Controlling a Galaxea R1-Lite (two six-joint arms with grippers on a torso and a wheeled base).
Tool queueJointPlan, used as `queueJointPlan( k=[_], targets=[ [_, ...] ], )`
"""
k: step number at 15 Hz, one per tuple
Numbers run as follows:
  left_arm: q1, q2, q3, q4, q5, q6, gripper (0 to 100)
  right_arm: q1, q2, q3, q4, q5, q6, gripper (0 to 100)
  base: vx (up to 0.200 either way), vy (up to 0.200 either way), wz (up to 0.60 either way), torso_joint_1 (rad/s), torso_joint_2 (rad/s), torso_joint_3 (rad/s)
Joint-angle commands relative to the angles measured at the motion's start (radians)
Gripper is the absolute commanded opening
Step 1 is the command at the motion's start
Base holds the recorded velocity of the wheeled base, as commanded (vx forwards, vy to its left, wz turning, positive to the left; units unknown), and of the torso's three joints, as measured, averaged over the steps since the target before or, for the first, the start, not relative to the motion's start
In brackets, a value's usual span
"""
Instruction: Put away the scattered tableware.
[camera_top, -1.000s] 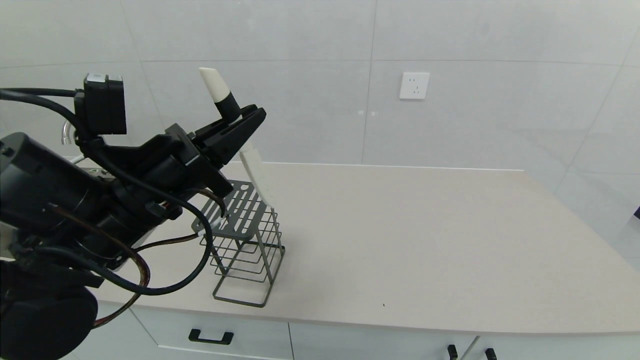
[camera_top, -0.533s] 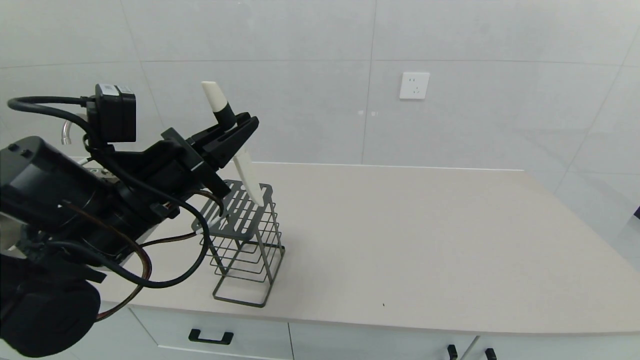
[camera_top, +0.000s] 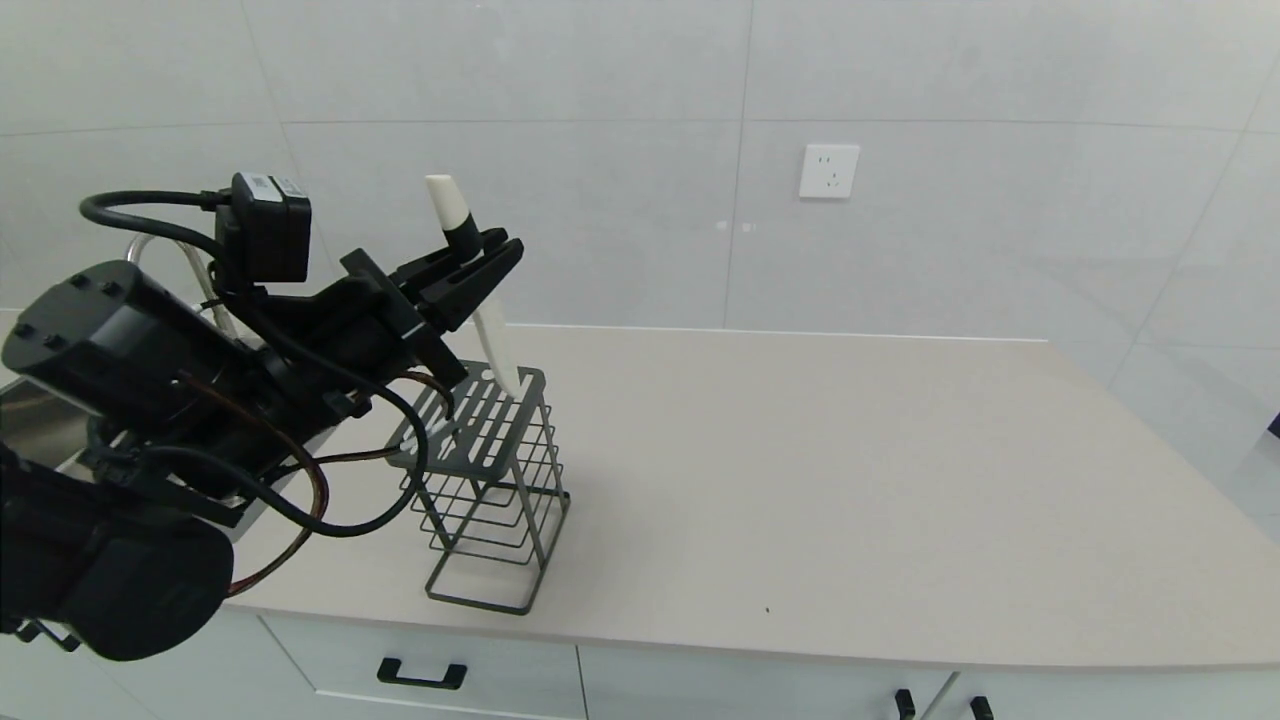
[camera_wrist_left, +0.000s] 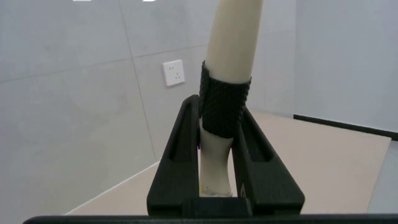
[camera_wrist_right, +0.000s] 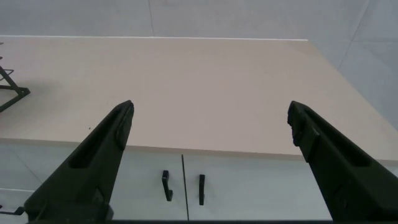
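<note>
1 knife (camera_top: 497, 345) in play, and it's up in the air — the left gripper (camera_top: 495, 256) has its fingers clamped flat on either side of it, right around the black ribbed band (camera_wrist_left: 225, 99) where the cream handle meets the white blade. The knife hangs nearly upright, handle high, leaning slightly, with the point down at the slotted top plate (camera_top: 465, 425) of the wire rack (camera_top: 490, 500). The point sits at the plate's far edge; whether it has entered a slot I cannot tell from here.

Over at the counter's front edge, the right gripper (camera_wrist_right: 210, 109) hovers with its 2 fingers spread wide apart and nothing between them, the bare countertop (camera_top: 850, 480) ahead.

How will this knife handle? By the look of it, light and stiff, and that pale blade may be ceramic — brittle if knocked sideways against the metal wires. The smooth handle looks slippery, so the ribbed band is the sensible place to hold, well clear of the edge. My read: the slots are narrow, so the blade should go in square to one of them; any twist and it could jam or chip.
</note>
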Motion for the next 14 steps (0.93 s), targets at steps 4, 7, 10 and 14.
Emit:
queueJointPlan(
  k=[4, 7, 10, 14],
  targets=[
    [0.06, 0.046, -0.025, -0.001, -0.052, 0.03, 0, 0.0, 0.002, 0.0, 0.0, 0.0, 0.0, 100, 0.0, 0.0, 0.0, 0.0, 0.0, 0.0],
    [0.06, 0.095, -0.085, -0.001, -0.086, 0.044, 0, 0.0, 0.002, 0.0, 0.0, 0.0, 0.0, 100, 0.0, 0.0, 0.0, 0.0, 0.0, 0.0],
    [0.06, 0.132, -0.114, -0.001, -0.125, 0.047, 0, 0.0, 0.002, 0.0, 0.0, 0.0, 0.0, 100, 0.0, 0.0, 0.0, 0.0, 0.0, 0.0],
    [0.065, 0.129, -0.105, -0.001, -0.121, 0.067, 0, 0.0, 0.002, 0.0, 0.0, 0.0, 0.0, 100, 0.0, 0.0, 0.0, 0.0, 0.0, 0.0]
  ],
)
